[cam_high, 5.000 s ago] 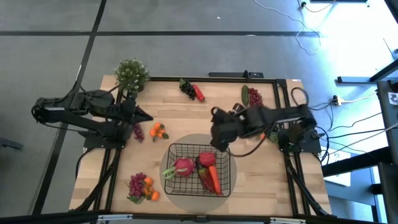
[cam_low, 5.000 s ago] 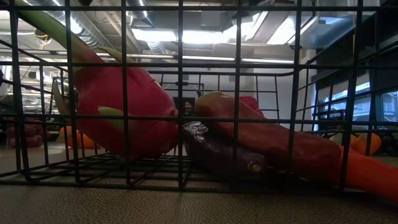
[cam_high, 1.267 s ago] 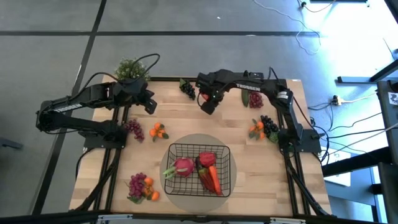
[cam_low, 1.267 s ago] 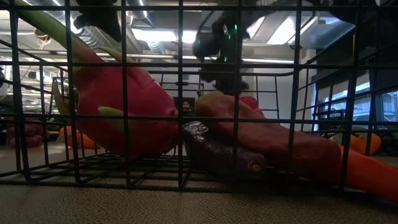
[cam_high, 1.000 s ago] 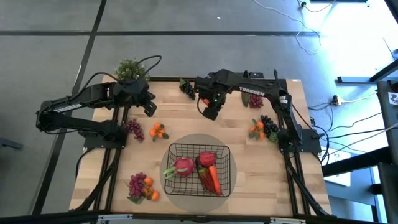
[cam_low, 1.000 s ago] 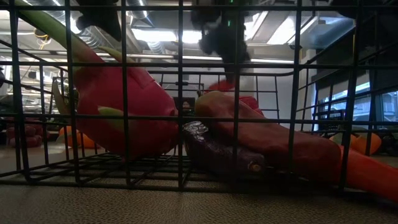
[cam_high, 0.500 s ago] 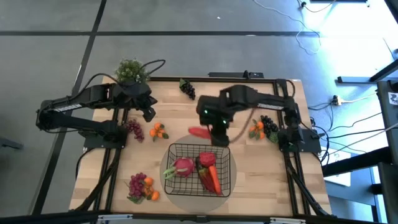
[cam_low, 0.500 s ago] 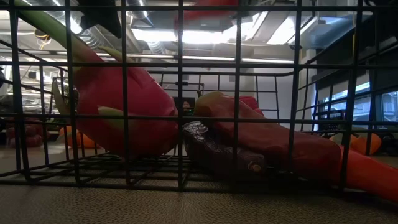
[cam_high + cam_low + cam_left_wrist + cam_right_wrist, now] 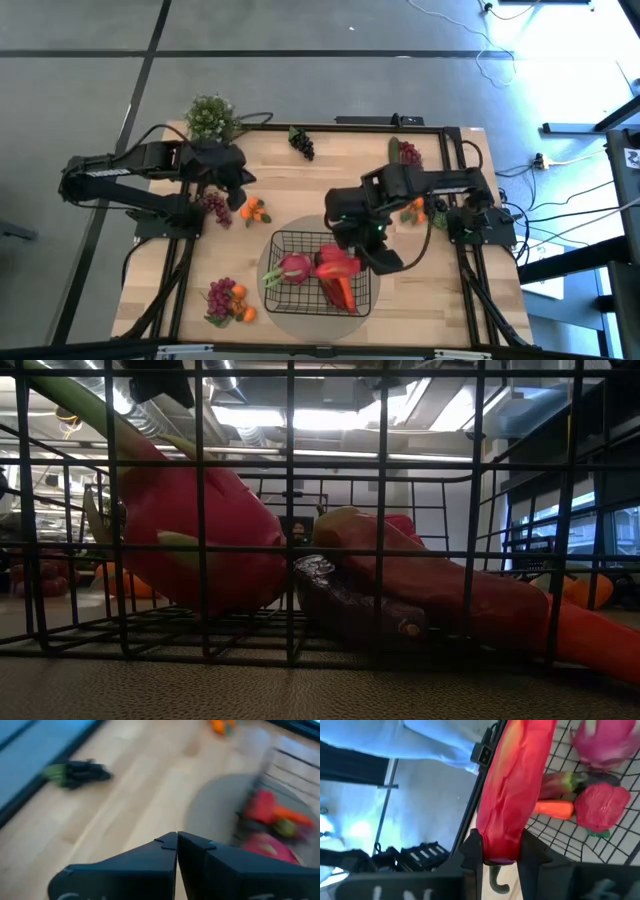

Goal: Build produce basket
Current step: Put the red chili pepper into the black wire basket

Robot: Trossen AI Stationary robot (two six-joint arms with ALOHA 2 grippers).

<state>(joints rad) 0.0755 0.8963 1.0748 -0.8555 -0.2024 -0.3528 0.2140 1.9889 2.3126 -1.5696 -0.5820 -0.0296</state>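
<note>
Hovering over the black basket [image 9: 320, 272] in the high view, the right tool [image 9: 345, 262] has carried a long red pepper [image 9: 338, 264] from the far side of the worktop [image 9: 290, 190]; the pepper now hangs above the produce already inside, so only the release remains. The left tool [image 9: 243, 198] moves above the oranges [image 9: 256, 210], beside purple grapes [image 9: 214, 206].

In the low view, the basket holds the pink dragon fruit [image 9: 190, 540], an eggplant [image 9: 350, 605] and another pepper [image 9: 430, 585], undisturbed.

In the left wrist view, the left tool's fingers [image 9: 150, 860] are pressed together, empty.

In the right wrist view, the right tool's fingers [image 9: 472, 850] clamp the pepper's stem end, with the basket beyond it.
</note>
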